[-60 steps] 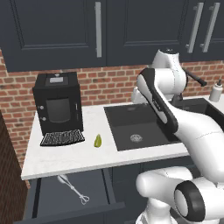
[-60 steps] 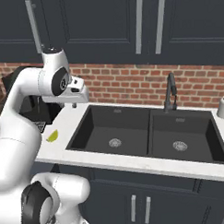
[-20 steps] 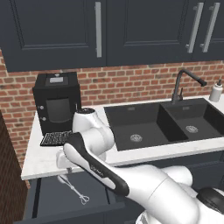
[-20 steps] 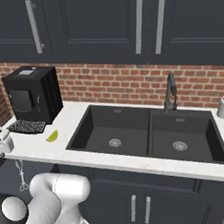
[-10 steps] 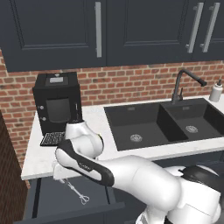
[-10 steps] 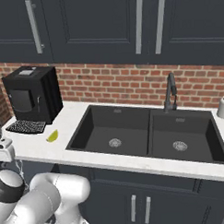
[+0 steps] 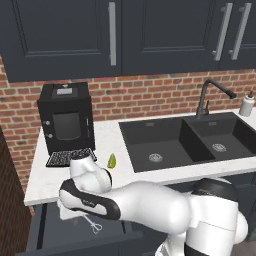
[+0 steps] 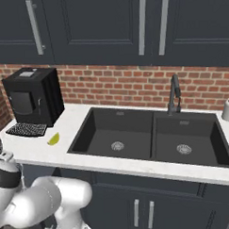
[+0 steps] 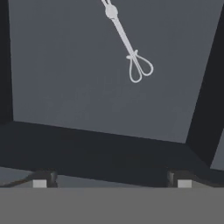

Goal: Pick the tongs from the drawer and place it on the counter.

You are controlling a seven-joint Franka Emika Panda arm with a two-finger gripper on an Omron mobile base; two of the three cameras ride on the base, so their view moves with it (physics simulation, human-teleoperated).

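Note:
The tongs (image 9: 126,43) lie flat on the grey floor of the open drawer (image 9: 61,74), their looped wire end towards me and the rounded end at the top edge of the hand view. My gripper (image 9: 111,183) is open, fingertips (image 9: 39,183) wide apart, hovering above the drawer's near wall, well short of the tongs and holding nothing. In the left base view the arm bends low over the pulled-out drawer (image 7: 37,232), and the tongs (image 7: 93,224) peek out beside it. The white counter (image 7: 45,180) runs just above.
A small green fruit (image 7: 111,160) lies on the counter beside a black keyboard-like grille (image 7: 65,157) and a black coffee machine (image 7: 65,120). The black double sink (image 7: 185,137) with its tap lies to the right. Dark drawer walls (image 9: 208,100) flank the tongs.
The arm has swung from above the sink down and left to the drawer. Over the last second its elbow sank lower over the drawer. The tongs have not moved.

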